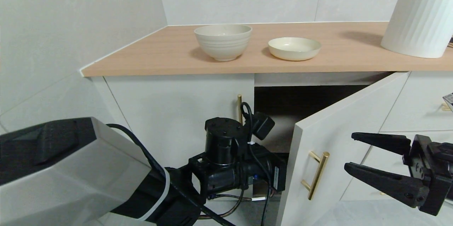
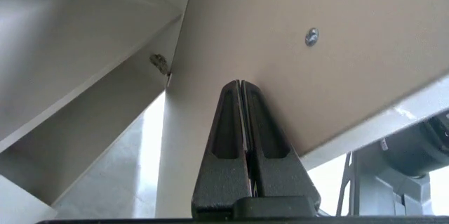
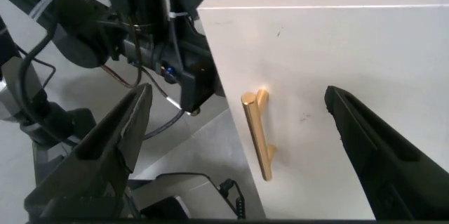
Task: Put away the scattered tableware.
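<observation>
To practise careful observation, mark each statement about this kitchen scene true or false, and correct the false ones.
1. The bowl stands on the counter. True.
2. The shallow dish sits inside the bowl. False: it stands beside the bowl, apart from it.
3. The cabinet door is open. True.
4. The right gripper is shut on the gold handle. False: it is open, beside the handle and not around it.
5. The left gripper is shut. True.

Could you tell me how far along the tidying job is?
Done: the cabinet door stands partly open. In hand: the shut left end effector is at the door's inner face, the open right end effector by its gold handle. Left: the bowl and shallow dish sit on the countertop, neither stowed.
</observation>
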Tool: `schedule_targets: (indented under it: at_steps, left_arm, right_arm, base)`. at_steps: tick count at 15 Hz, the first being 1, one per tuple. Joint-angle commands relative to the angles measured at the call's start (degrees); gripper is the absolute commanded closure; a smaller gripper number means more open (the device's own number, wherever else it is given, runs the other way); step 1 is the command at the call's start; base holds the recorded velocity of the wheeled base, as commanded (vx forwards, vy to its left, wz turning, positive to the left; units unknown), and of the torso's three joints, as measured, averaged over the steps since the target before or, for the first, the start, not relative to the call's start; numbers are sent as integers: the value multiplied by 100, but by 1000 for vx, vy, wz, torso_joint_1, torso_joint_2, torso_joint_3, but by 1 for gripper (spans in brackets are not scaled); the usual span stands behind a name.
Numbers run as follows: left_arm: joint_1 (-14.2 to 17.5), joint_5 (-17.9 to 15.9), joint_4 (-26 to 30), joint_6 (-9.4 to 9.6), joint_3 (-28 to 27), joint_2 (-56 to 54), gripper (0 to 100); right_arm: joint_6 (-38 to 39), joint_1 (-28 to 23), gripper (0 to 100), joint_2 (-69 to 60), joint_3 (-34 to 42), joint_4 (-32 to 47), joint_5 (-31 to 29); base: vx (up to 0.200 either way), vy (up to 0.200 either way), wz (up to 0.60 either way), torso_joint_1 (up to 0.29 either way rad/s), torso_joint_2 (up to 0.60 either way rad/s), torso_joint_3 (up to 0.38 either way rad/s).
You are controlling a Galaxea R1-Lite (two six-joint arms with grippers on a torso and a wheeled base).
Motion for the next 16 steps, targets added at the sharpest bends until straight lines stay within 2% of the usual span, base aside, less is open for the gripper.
schedule_targets:
  at_steps: [1,3,5,7,10,13,16]
  left_arm:
    - [-9,-14,205,-5,-198,3,100]
    - [-9,-14,433,-67,-426,30,100]
    - [-9,-14,627,-269,-646,30,100]
    - [-9,-14,917,-365,-927,117,100]
    - [-18,-14,1365,-374,-1279,161,100]
    - [-387,91,1646,-374,-1543,161,100]
    - [-1046,205,1673,-383,-1806,293,100]
  right_arm:
    - [0,2,0,-93,-30,-7,1]
    - [0,2,0,-145,-21,-7,1]
    - [0,2,0,-181,-30,-7,1]
    - [0,2,0,-277,-83,-7,1]
    - [9,2,0,-427,-215,2,-70]
    - [35,2,0,-646,-426,-7,-289]
    - [44,2,0,-998,-751,274,-289]
  base:
    - [-200,0,0,17,2,-2]
    - [-100,0,0,1,1,-1]
    - [0,0,0,0,0,0]
    - [0,0,0,0,0,0]
    - [0,0,0,0,0,0]
    - [0,0,0,0,0,0]
    - [0,0,0,0,0,0]
